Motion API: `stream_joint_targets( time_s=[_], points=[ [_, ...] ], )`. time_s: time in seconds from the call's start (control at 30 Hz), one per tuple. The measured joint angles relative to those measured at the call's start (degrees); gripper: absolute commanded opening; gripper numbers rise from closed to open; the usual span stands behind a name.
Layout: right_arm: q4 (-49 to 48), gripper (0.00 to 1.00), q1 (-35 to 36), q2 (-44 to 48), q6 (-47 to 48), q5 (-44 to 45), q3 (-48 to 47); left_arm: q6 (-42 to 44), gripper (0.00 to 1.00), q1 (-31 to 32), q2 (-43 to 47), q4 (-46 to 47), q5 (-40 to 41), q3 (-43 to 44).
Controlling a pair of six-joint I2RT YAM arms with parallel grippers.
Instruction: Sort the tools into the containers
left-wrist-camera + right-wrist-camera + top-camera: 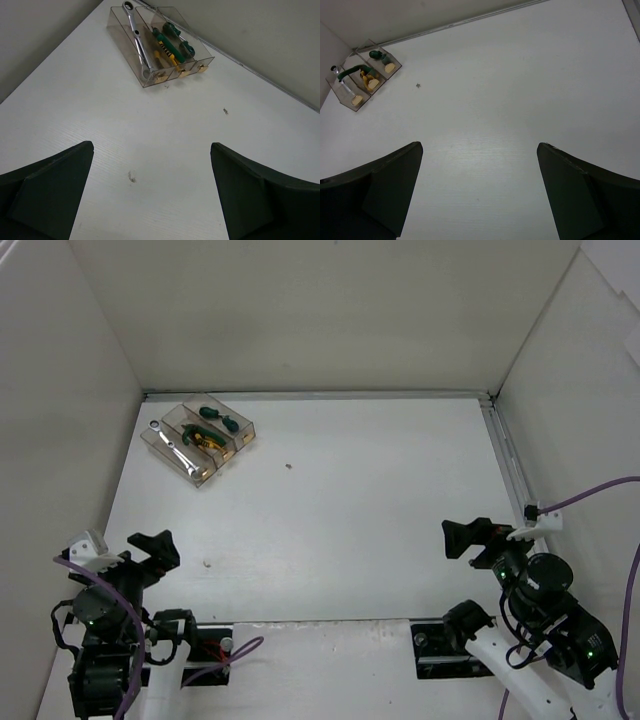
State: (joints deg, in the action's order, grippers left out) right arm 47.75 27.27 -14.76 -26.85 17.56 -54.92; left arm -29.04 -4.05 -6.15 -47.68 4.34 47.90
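Note:
The containers (pixel 200 478), three clear bins joined in a row, sit at the far left of the table. A silver wrench (pixel 137 40) lies in the left bin. Yellow-handled pliers (pixel 168 53) lie in the middle bin and green-handled screwdrivers (pixel 178 38) in the right one. The right wrist view shows the containers (pixel 342 95) small at its upper left. My left gripper (pixel 152 546) (pixel 151 146) hangs open over bare table near the front left, far from the bins. My right gripper (pixel 462 537) (pixel 479 145) is open at the front right, with nothing between its fingers.
White walls close in the table on the left, back and right. A metal rail (pixel 320 395) runs along the back edge and down the right side. A small dark speck (pixel 288 466) and a faint smudge (pixel 206 563) mark the tabletop. A purple cable (pixel 600 492) hangs at the right.

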Motion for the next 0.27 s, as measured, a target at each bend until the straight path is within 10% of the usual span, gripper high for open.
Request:
stream_joint_targets(
  time_s=[0.27],
  points=[
    [0.02,0.98,0.0,0.11,0.02,-0.04,0.09,-0.09,1.0,0.0,-0.02,0.04,0.22,-0.13]
  ],
)
